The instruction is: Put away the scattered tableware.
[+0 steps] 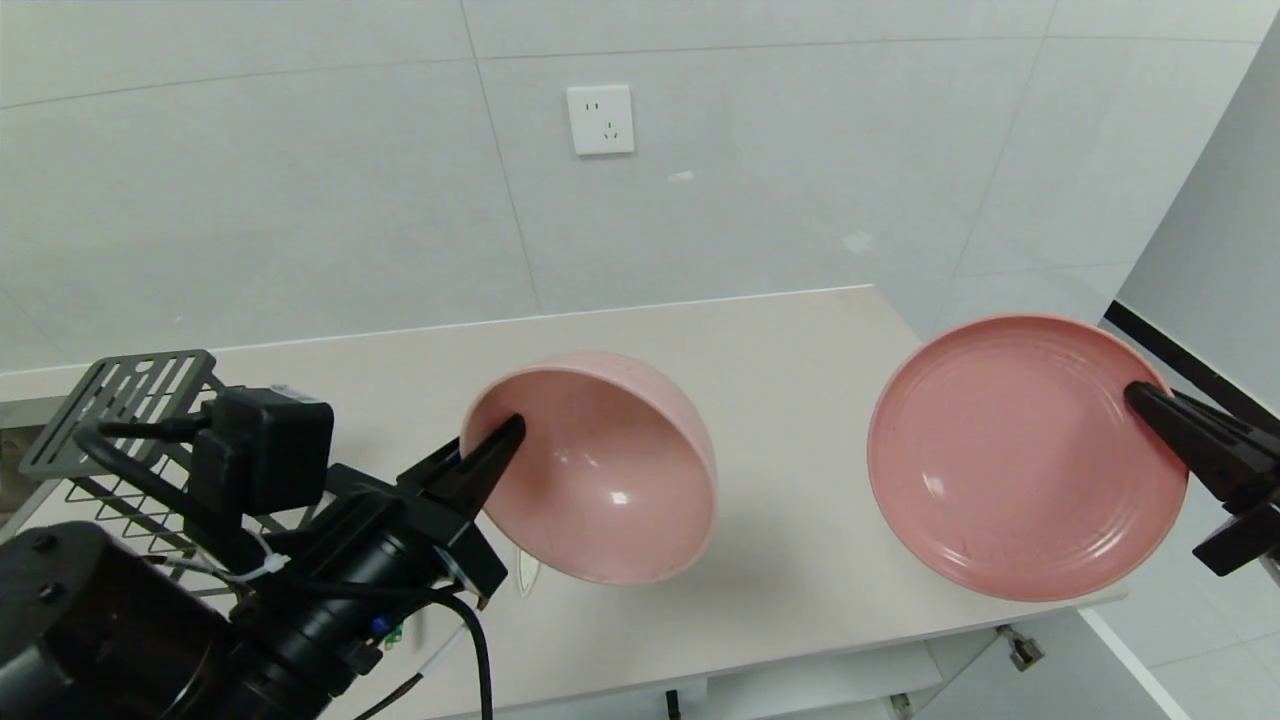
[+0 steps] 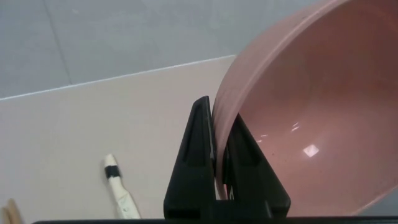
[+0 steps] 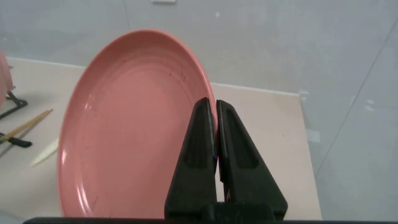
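Head view: L gripper (image 1: pixel 505 432) pinches rim of pink round plastic bowl (image 1: pixel 600 470), one finger inside; bowl tipped on its side above beige countertop (image 1: pixel 780 340). R gripper (image 1: pixel 1140 395) pinches edge of pink round ribbed plate (image 1: pixel 1020 455), tilted, over counter's right end. Black wire rack (image 1: pixel 120 420) at far left. L wrist view: jaws clamped across bowl rim; white black-banded utensil (image 2: pixel 121 193) on counter beneath. R wrist view: jaws nipped on plate edge; wooden chopsticks (image 3: pixel 31 122) on counter beyond. Step, prob.: both pieces lifted, carry stage. Next needs: swing toward rack, keep pieces apart, seat each before letting go.

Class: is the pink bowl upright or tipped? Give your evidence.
Tipped: the bowl opens sideways, its inside facing the head camera, with the left gripper pinching its rim.
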Available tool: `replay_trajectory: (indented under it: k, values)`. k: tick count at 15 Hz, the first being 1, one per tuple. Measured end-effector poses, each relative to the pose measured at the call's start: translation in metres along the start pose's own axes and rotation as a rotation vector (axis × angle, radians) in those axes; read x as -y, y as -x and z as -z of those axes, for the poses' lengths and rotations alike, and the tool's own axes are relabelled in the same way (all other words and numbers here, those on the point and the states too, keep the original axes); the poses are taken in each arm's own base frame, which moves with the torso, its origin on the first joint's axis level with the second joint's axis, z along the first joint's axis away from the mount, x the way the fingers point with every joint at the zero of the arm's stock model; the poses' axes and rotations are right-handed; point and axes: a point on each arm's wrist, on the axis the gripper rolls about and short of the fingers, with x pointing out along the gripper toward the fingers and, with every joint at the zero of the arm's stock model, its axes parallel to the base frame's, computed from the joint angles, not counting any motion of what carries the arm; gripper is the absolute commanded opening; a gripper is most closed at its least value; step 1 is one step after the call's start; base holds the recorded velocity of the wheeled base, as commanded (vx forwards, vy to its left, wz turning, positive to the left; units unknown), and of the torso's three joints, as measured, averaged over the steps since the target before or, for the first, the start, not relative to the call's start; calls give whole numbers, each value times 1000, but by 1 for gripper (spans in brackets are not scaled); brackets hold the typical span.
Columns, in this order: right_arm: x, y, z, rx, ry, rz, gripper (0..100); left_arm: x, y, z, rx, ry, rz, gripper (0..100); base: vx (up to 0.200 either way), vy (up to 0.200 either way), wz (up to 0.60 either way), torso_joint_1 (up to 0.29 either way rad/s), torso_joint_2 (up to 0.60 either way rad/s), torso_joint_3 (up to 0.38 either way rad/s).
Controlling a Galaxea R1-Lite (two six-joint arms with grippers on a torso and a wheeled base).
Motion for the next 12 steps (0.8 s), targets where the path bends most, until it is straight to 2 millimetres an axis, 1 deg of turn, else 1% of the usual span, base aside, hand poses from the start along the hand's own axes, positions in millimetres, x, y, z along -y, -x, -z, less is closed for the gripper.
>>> replay_trajectory:
  k: [3, 6, 9, 12]
  values:
    - [-2, -2, 5, -23, 23, -18, 0, 5, 0, 6, -25, -1, 21, 0, -200, 0, 0, 6, 2, 2]
    - [-5, -2, 6, -27, 64, -34, 0, 5, 1, 5, -22, 1, 22, 0, -200, 0, 0, 2, 1, 2]
    - [-5, -2, 6, -27, 68, -36, 0, 2, 9, 2, -16, -1, 19, 0, 0, 0, 0, 0, 0, 0]
    - [-5, -3, 5, -19, 71, -38, 0, 2, 12, -7, 23, 2, 22, 0, 0, 0, 0, 0, 0, 0]
